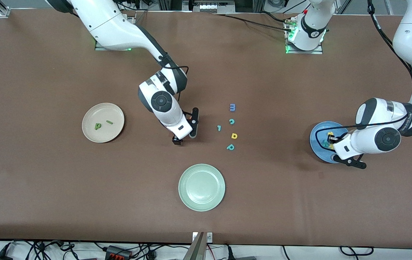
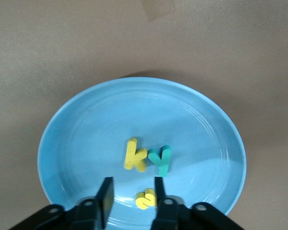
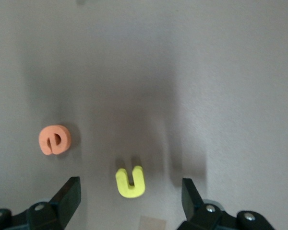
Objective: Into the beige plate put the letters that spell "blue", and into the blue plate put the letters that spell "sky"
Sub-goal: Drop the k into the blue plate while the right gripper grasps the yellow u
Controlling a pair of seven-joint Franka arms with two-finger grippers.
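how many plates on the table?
3. The beige plate lies toward the right arm's end, the blue plate toward the left arm's end under the left gripper, and the pale green plate sits between them, nearest the front camera.

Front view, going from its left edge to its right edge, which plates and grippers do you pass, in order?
beige plate → right gripper → pale green plate → blue plate → left gripper
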